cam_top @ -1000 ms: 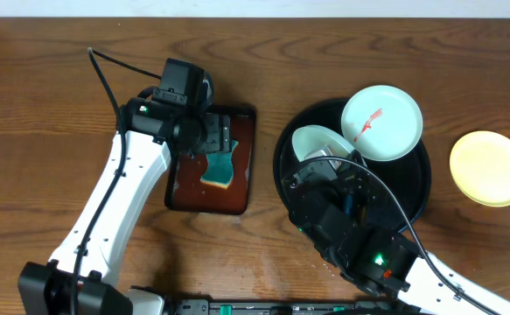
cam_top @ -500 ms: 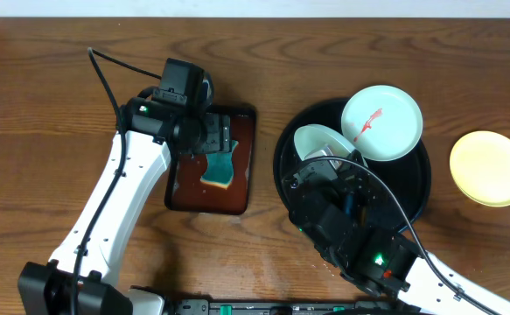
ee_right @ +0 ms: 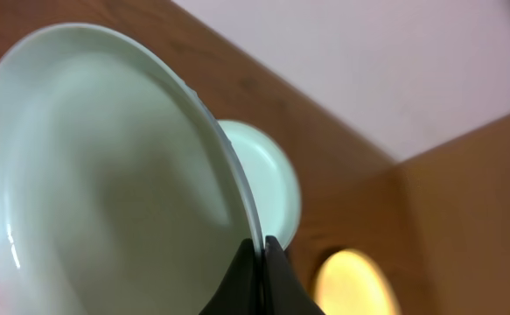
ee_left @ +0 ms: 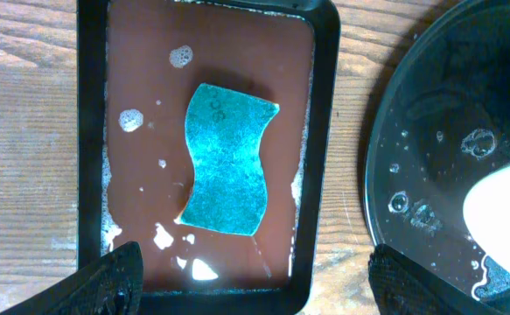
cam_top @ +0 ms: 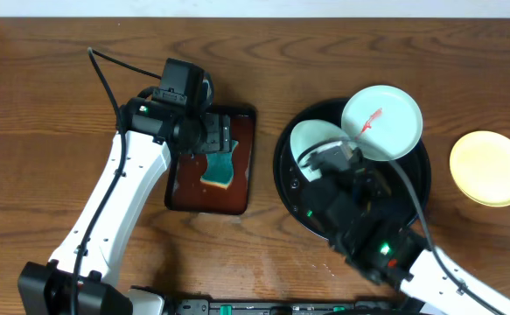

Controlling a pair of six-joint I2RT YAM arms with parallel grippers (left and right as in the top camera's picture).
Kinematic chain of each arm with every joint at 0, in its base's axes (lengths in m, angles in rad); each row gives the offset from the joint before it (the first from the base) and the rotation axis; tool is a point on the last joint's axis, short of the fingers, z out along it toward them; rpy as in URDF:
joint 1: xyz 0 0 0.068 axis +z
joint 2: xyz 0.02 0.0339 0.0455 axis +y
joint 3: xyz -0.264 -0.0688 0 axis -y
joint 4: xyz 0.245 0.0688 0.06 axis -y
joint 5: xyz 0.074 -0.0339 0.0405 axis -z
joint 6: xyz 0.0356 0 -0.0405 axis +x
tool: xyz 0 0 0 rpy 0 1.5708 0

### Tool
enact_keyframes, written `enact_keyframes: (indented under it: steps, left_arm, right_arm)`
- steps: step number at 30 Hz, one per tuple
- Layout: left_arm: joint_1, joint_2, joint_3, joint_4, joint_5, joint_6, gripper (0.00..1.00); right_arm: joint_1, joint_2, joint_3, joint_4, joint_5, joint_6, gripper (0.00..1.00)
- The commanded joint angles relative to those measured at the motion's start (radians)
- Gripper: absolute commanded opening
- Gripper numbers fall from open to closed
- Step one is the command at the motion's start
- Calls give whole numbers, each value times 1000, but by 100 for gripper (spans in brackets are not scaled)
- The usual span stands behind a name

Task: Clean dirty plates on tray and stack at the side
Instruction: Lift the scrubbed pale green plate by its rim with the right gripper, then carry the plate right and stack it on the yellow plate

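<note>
Wood table (cam_top: 45, 105), black tray (ee_left: 429, 114) — pale wall (ee_right: 368, 52)

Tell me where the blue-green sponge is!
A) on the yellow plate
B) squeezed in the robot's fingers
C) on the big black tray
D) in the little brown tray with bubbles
D: the sponge lies flat in the little brown tray, with foam and water around it, and nothing is gripping it.

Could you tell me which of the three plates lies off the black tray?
The pale yellow plate: it sits on the table; the red-smeared mint plate and the other mint plate are over the tray.
</note>
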Motion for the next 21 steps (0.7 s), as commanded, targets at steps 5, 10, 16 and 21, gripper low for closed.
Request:
enact_keyframes:
  steps: [5,10,16,21]
  left_arm:
    - [6,-2,24,-6,-6,-2,83]
    - [6,-2,24,-6,-6,-2,82]
    - [6,-2,24,-6,-6,-2,83]
    - [6,-2,24,-6,-6,-2,83]
  right_arm:
    - [-450,-54,34,-39,-717,242,1]
    - [-852,-73,36,-53,-1068,314,1]
    - [-1305,-6,35,-80,-1114,388,1]
    - [-1550,123,35,-30,-1109,511,1]
